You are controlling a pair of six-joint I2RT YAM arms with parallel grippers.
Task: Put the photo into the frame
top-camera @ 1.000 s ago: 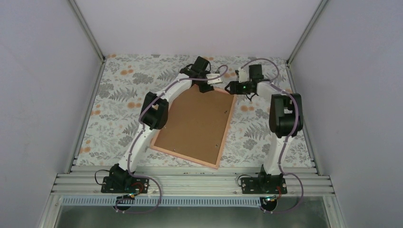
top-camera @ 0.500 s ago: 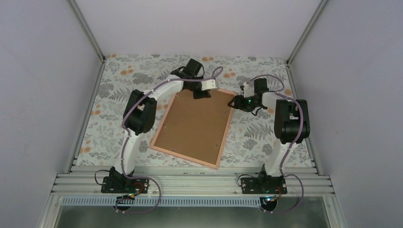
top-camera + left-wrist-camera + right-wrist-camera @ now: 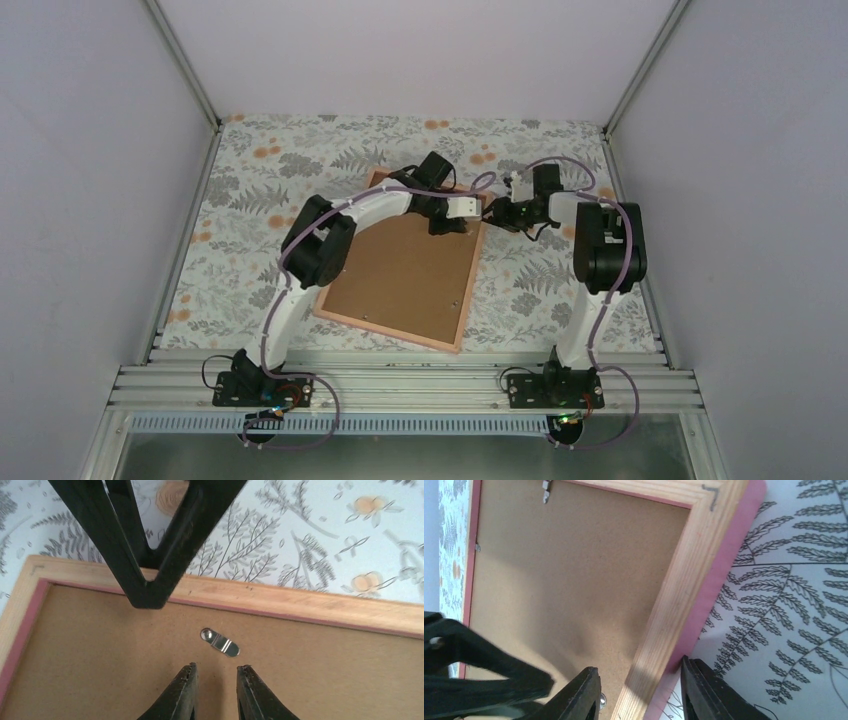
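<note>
The frame (image 3: pixel 390 336) lies face down on the floral tablecloth, its pink border around a brown backing board (image 3: pixel 400 270). The photo is out of view. My left gripper (image 3: pixel 216 668) hovers over the backing near the far right corner, just short of a small metal turn clip (image 3: pixel 220 642). Its jaws stand a narrow gap apart with nothing between them. My right gripper (image 3: pixel 640 672) straddles the frame's right rail (image 3: pixel 674 595). One finger is over the backing and the other rests against the pink outer edge. From above, both grippers (image 3: pixel 447 226) (image 3: pixel 497 213) sit close together at that corner.
Floral tablecloth (image 3: pixel 250 220) surrounds the frame on all sides. White walls with metal posts close in the left, right and back. A ribbed aluminium rail (image 3: pixel 400 385) carries both arm bases at the near edge. More small clips dot the backing (image 3: pixel 545 492).
My left gripper swung from the frame's far edge rightwards over the backing's far right corner, its jaws narrowing. My right gripper dropped onto the frame's right rail and narrowed too.
</note>
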